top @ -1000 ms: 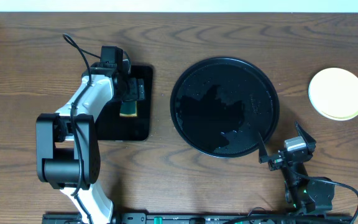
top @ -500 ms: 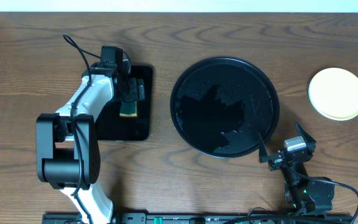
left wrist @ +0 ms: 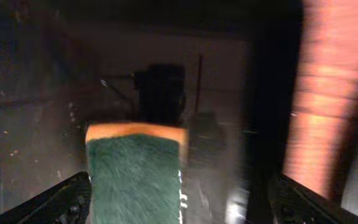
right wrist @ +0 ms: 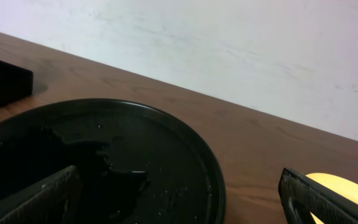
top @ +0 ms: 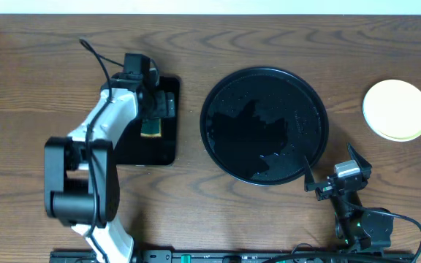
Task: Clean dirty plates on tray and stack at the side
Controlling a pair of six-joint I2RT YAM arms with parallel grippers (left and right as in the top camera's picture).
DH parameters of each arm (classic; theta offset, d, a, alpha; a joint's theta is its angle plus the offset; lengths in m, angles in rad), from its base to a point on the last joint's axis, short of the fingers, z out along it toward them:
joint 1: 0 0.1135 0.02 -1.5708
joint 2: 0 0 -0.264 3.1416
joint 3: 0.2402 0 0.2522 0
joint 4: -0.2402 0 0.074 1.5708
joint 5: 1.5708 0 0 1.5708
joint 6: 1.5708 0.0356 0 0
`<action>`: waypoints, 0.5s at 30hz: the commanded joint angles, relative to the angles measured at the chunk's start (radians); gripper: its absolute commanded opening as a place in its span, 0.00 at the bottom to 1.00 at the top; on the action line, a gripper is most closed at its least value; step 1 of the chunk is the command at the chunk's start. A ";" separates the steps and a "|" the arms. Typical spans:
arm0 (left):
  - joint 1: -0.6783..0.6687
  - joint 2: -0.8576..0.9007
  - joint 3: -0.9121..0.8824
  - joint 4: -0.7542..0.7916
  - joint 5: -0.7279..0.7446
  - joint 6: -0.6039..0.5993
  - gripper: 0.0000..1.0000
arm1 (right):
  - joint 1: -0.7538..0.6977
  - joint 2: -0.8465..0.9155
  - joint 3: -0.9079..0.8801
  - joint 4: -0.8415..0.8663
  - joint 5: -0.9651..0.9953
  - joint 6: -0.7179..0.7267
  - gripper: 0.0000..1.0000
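Note:
The round black tray [top: 229, 157] lies in the middle of the table with no plates on it, only wet marks. It also shows in the right wrist view [right wrist: 166, 143]. The plates [top: 396, 109] sit stacked at the far right, pale yellow on top; only one edge [right wrist: 344, 186] shows in the right wrist view. My left gripper [top: 154, 117] is open over a green and yellow sponge [top: 151, 129]. In the left wrist view the sponge [left wrist: 134, 177] lies beside the left finger of the wide-open gripper [left wrist: 182, 208]. My right gripper [top: 332, 166] is open and empty by the tray's near right rim, as the right wrist view [right wrist: 179, 199] shows.
The sponge rests on a smaller rectangular black tray [top: 141, 150] left of the round tray, wet and glossy in the left wrist view [left wrist: 36, 124]. A pale wall [right wrist: 229, 43] stands behind the table's far edge.
My left arm has shifted slightly to the right above the sponge. The right arm, the round tray and the plates have not moved.

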 commanded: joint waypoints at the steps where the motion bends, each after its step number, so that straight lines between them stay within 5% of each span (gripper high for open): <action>1: -0.056 -0.172 -0.002 0.000 -0.009 0.010 0.91 | -0.023 -0.006 -0.002 -0.004 0.002 -0.006 0.99; 15: -0.111 -0.971 -0.002 0.001 -0.009 0.017 0.91 | -0.023 -0.006 -0.002 -0.004 0.002 -0.006 0.99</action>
